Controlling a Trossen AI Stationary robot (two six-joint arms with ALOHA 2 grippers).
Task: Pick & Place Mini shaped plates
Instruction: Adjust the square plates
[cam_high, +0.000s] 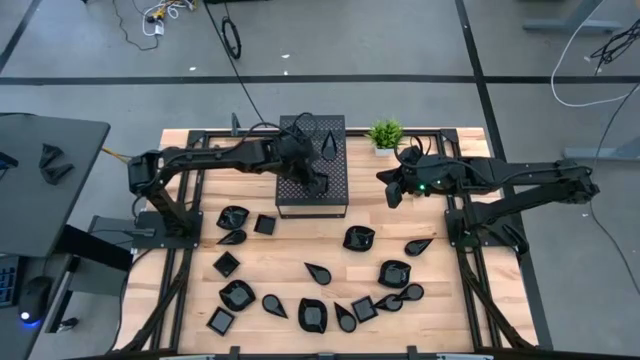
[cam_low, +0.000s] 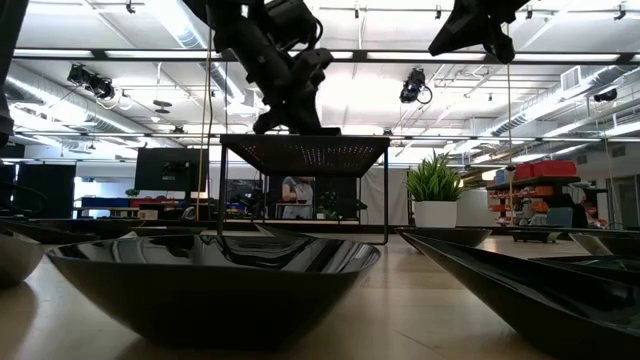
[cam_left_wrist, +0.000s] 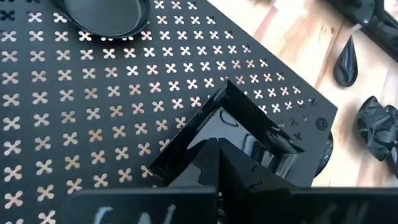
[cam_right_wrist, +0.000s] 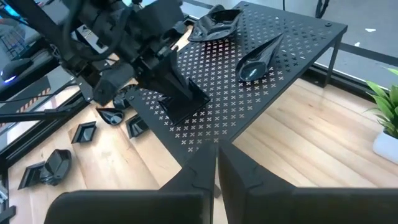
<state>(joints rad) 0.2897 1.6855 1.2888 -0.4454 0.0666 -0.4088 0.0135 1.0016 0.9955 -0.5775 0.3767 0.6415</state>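
Observation:
Several glossy black mini plates (cam_high: 312, 314) lie scattered over the wooden table's near half. A teardrop plate (cam_right_wrist: 258, 59) and a rounded-leaf plate (cam_right_wrist: 217, 22) rest flat on top of the black perforated box (cam_high: 335, 195). My left gripper (cam_left_wrist: 217, 171) reaches over the box's near part and is shut on a square plate (cam_left_wrist: 230, 134). My right gripper (cam_right_wrist: 216, 177) hovers shut and empty above the table, just right of the box and well above its top in the low view (cam_low: 480, 30). My left gripper pinches the square plate by one corner (cam_left_wrist: 214, 146), between its two fingers. The fingers slant down from above, pointing toward the box's near edge. The plate sits tilted on the box top, its far rim (cam_left_wrist: 249, 109) just above or on the perforated surface.
A small green potted plant (cam_high: 385, 133) stands at the table's far edge, right of the box. Other plates (cam_high: 358, 238) lie between the box and the near edge. Bare wood shows right of the box under my right arm.

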